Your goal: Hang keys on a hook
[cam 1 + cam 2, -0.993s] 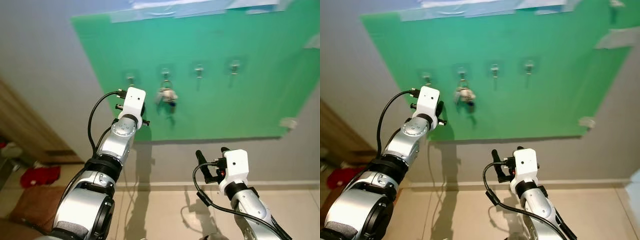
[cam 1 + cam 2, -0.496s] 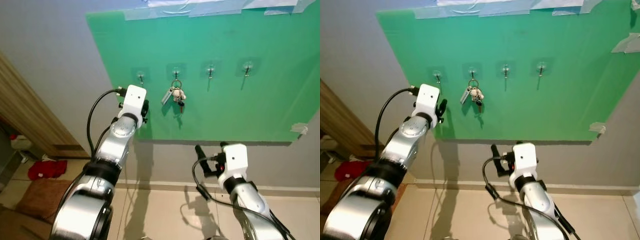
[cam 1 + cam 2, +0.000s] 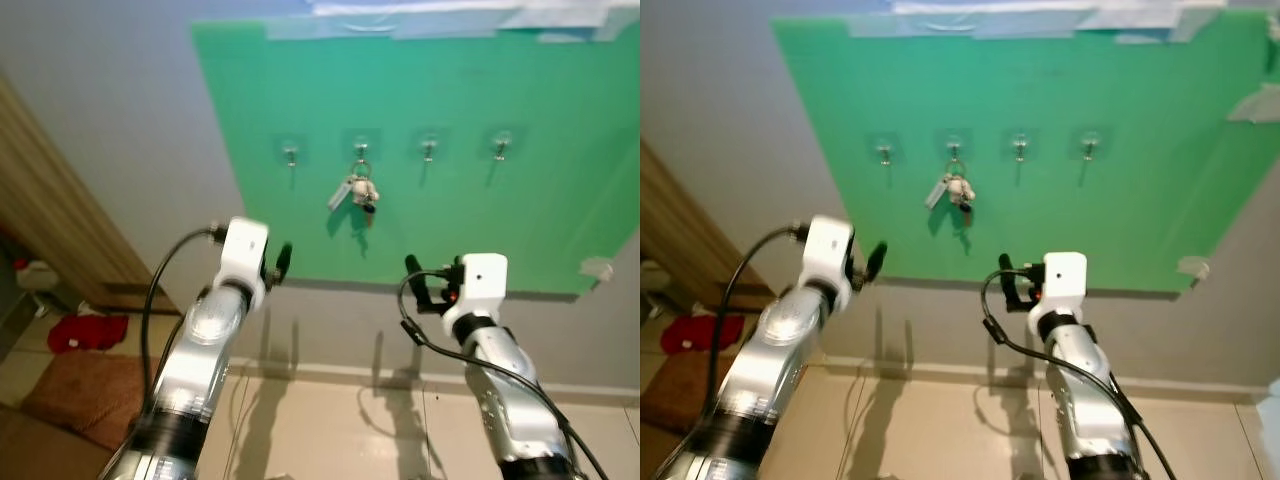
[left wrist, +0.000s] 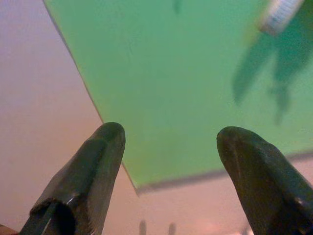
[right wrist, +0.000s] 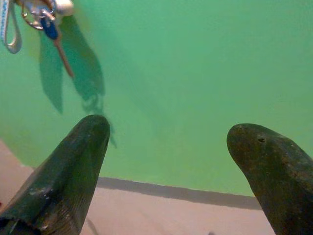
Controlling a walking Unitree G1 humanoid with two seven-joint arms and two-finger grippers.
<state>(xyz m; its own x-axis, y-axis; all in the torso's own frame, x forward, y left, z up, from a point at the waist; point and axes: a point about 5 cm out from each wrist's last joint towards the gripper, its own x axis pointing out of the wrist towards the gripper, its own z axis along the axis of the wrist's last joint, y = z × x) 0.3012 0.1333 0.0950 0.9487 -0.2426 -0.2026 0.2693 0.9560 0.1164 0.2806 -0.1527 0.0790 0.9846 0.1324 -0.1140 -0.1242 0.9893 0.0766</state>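
hanging from the second hook [image 3: 360, 148], keys [image 3: 356, 191] dangle on green board [image 3: 540, 220].

No lettering, number, brand or sign could be read anywhere. The green board [image 3: 450, 90] carried no print, the tape strips [image 3: 470, 15] along its top edge were blank, and the keys [image 3: 357, 190] with their tag were too small to read.

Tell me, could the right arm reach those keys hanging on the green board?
Probably yes. The right gripper is open and empty, pointing at the green board, with nothing between it and the keys on the second hook.
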